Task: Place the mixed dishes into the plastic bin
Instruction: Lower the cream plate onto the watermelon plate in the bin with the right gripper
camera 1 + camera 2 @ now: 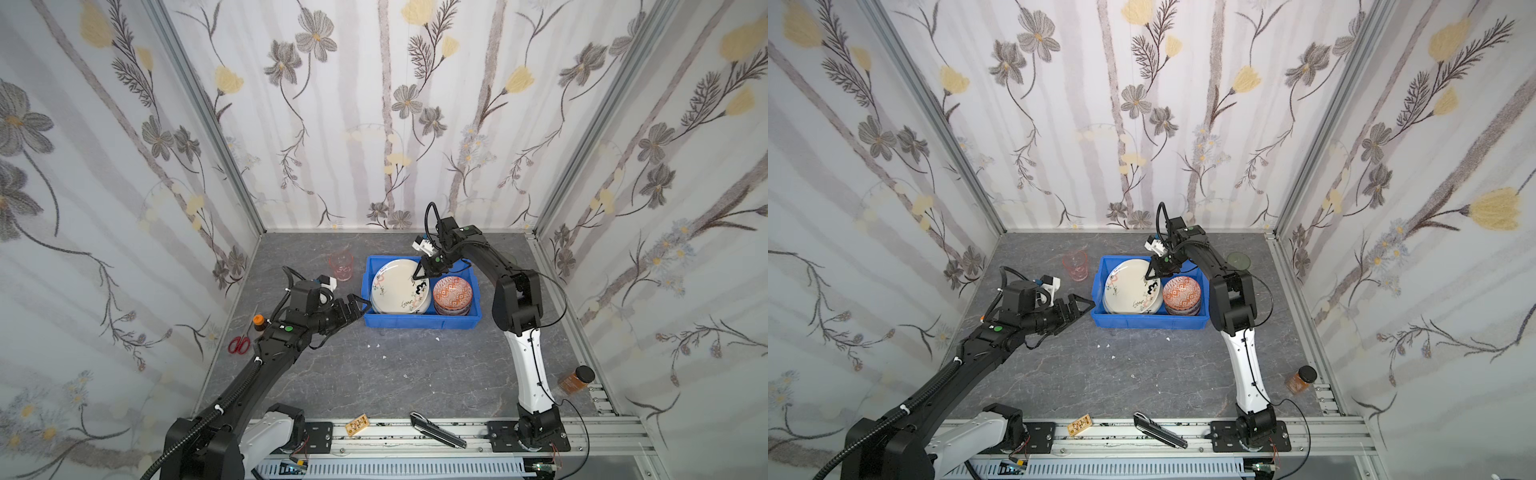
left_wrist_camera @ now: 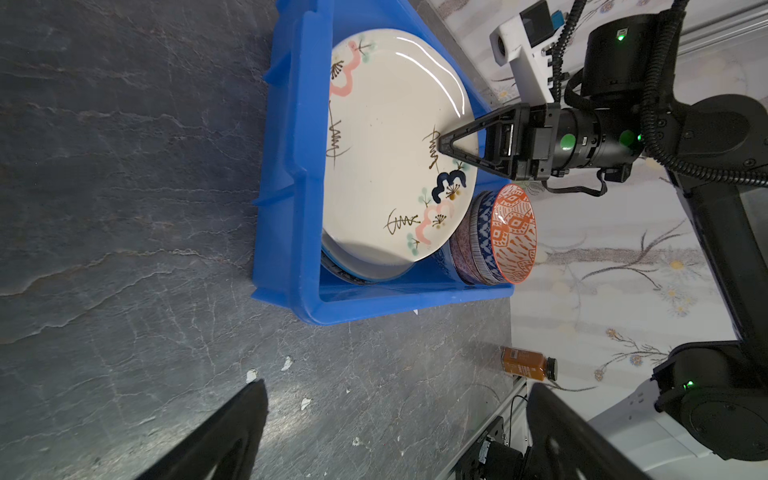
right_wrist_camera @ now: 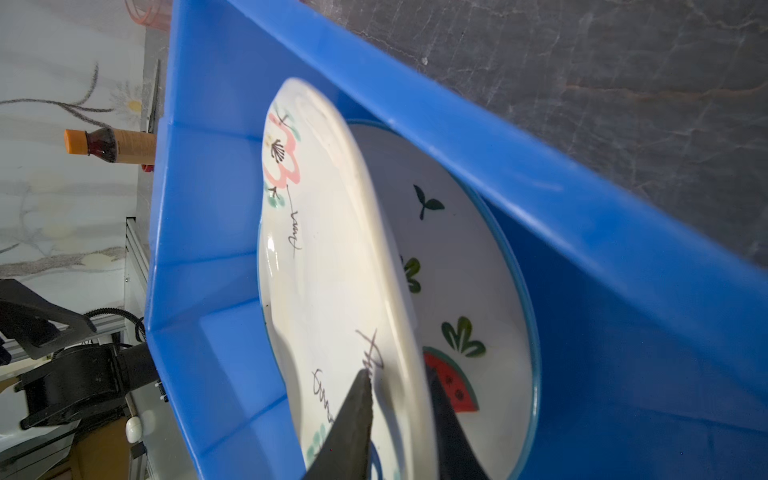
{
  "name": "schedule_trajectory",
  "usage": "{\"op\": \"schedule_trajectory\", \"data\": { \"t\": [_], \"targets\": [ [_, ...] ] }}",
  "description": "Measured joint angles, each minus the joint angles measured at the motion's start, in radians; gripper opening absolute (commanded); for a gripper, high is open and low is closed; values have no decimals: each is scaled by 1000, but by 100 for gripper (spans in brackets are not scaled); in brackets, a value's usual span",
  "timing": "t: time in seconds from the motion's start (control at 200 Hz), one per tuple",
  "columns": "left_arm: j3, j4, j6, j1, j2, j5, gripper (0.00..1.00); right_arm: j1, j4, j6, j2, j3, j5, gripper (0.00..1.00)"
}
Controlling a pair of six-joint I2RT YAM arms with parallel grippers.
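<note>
Mid-table toward the far wall, both top views: the plastic bin (image 1: 419,321) holds the cream floral plate (image 1: 397,289) in its left half and stacked bowls, with the orange bowl (image 1: 452,293) on top, in its right half. On the plate's far-right rim sits the right gripper (image 1: 417,275). Just left of the bin the left gripper (image 1: 361,306) hangs spread wide and empty. The pink tumbler (image 1: 341,265) stands on the table off the bin's far-left corner. A greenish disc (image 1: 1239,260) behind the right arm, probably the green tumbler, is also outside the bin. Left wrist: the plate (image 2: 386,158) lies tilted on other plates, held edge up. The claw is side-on there, so no read on its gap. Right wrist: the fingers straddle the rim, one fingertip (image 3: 357,411) on the decorated face, the other under it, above the watermelon plate (image 3: 465,291). Pinching or just off the rim, can't tell. My read: the step is the plate release. To do it well, lower the raised edge until it nearly rests on the plate below, then part the claw only enough to clear. Back out along the plate's plane toward far right so the lower finger doesn't hook the rim or bump the bowls. Tumblers come after.
</note>
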Motion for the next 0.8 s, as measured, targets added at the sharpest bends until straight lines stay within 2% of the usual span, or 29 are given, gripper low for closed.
{"op": "schedule_trajectory", "data": {
  "t": [0.799],
  "targets": [
    [1, 0, 1, 0, 23, -7, 100, -11, 2, -10, 40, 0, 55, 29]
  ]
}}
